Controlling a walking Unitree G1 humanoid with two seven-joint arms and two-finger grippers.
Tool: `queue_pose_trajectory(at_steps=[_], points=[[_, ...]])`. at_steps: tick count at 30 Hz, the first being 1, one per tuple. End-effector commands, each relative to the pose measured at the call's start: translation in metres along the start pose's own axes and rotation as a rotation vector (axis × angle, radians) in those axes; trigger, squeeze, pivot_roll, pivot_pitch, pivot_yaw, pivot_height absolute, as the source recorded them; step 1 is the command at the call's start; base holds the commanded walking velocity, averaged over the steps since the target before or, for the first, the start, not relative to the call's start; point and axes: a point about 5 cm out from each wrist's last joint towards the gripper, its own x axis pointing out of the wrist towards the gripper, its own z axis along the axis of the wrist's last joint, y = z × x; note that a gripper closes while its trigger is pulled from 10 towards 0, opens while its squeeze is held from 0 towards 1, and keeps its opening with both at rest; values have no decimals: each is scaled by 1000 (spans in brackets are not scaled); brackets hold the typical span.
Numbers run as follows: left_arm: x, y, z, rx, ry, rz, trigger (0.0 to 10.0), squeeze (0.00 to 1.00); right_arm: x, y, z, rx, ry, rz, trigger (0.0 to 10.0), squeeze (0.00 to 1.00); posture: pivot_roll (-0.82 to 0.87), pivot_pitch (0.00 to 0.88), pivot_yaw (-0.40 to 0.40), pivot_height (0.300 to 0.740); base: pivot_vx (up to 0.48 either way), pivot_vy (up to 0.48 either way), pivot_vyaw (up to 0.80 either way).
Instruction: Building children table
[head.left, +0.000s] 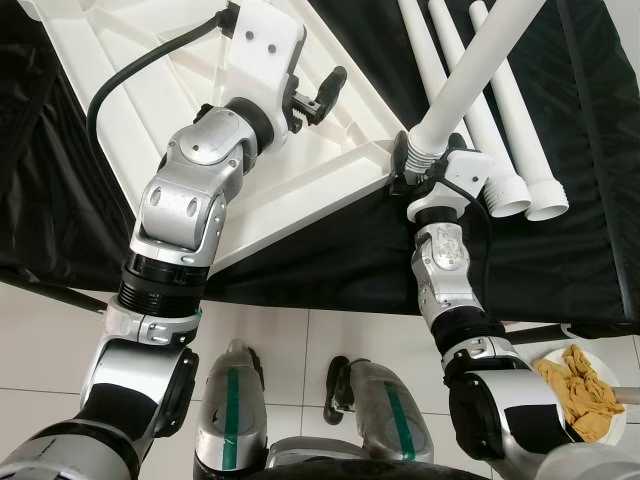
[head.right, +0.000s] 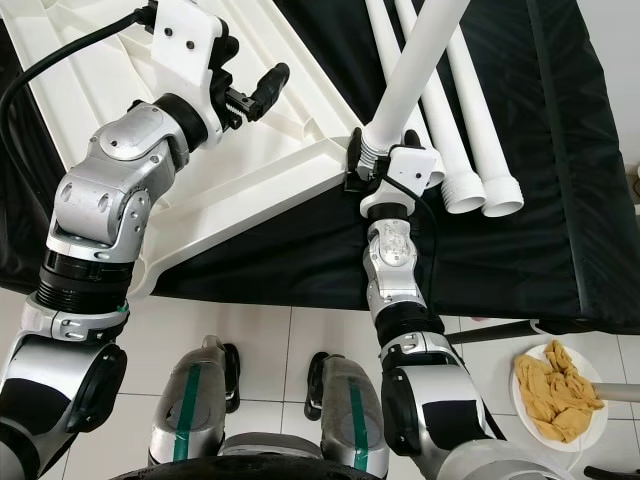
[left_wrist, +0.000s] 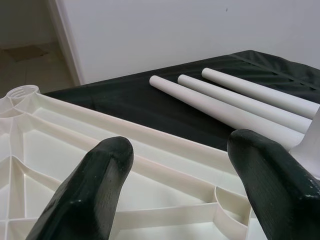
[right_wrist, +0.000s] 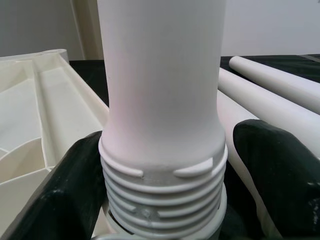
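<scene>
While the right claw (head.left: 412, 163) is open around the threaded end of a white table leg (head.left: 470, 75), one black finger (right_wrist: 65, 192) on each side of the screw ridges, that leg stands tilted up and away from the corner of the upturned white tabletop (head.left: 300, 190), its threaded end right at the corner socket; whether the threads have entered the socket cannot be told. In the right wrist view the finger on the tabletop's side presses against the thread, and the other finger (right_wrist: 280, 180) stands clear of the collar with a gap between them. The left claw (head.left: 322, 95) hovers over the ribbed underside of the tabletop with its two fingers spread wide apart, gripping nothing; the left wrist view shows both fingertips (left_wrist: 100, 175) above the ribs and apart from them. Three more white legs (head.left: 500, 120) lie side by side on the black-draped counter (head.left: 580, 240), just beside the tilted leg, their threaded ends pointing toward the robot. Lower right, on the tiled floor (head.left: 300, 340), a white plate (head.left: 615, 430) holds a crumpled yellow cloth (head.left: 582, 395).
</scene>
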Motion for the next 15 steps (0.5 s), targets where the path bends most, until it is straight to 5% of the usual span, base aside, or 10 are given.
queue_pose_trajectory(at_steps=[1,5,6,15], points=[[0,-1,0,6,7,4,10000,0,-10,-13,-16,1,95,-36,10000,1000,112,87,-47,740,0,0,0],[0,0,0,7,8,2,10000,0,-7,-19,-13,3,89,1,10000,1000,109,85,-45,740,0,0,0],[0,-1,0,6,7,1,10000,0,-5,-20,-10,-1,82,17,10000,0,107,83,-43,740,0,0,0],[1,-2,0,6,8,-9,10000,0,0,-19,-4,10,70,102,10000,0,104,79,-39,740,0,0,0]])
